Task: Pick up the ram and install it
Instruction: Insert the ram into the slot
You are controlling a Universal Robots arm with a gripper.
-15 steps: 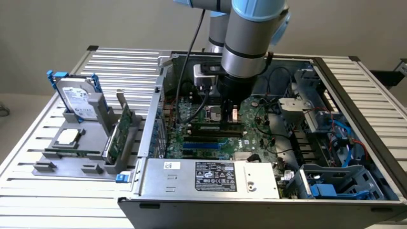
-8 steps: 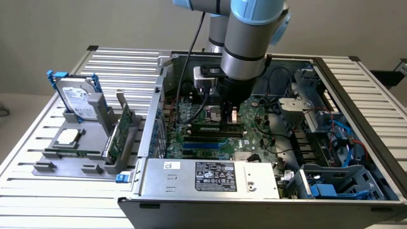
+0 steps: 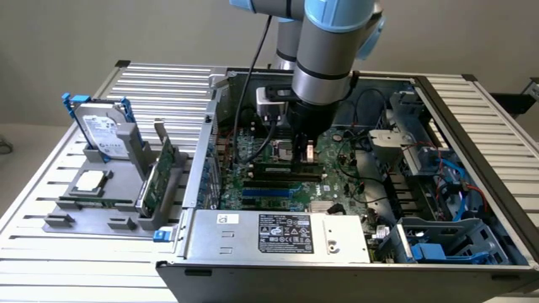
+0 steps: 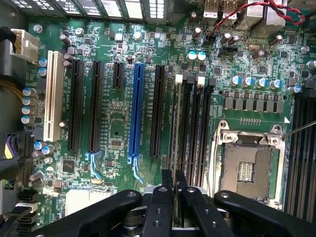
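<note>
We find the gripper [image 4: 174,174] narrowed onto the ram [image 4: 173,148], its two black fingers [image 4: 167,190] pressed against either face of the thin stick, which we see edge-on in the wrist view. In the exterior view the gripper [image 3: 308,151] hangs straight down inside the open computer case [image 3: 471,113], near the middle of the motherboard [image 3: 354,180]. The ram [image 3: 286,168] lies lengthwise just under it, level with the row of memory slots. We cannot tell whether the stick is fully seated.

On the motherboard [image 4: 116,113] the stick stands at the first memory slot, between a long black slot [image 4: 158,108] and the remaining memory slots [image 4: 197,123]. The empty processor socket [image 4: 247,168] sits just beyond those. A blue slot [image 4: 137,108] and a white slot [image 4: 53,94] lie farther off.

The power supply [image 3: 278,233] fills the case's near edge. On the slatted table [image 3: 160,82], toward the exterior view's left edge, a grey rack [image 3: 84,218] carries a hard drive [image 3: 105,132], a green expansion card [image 3: 156,180] and a square processor chip [image 3: 91,182].
</note>
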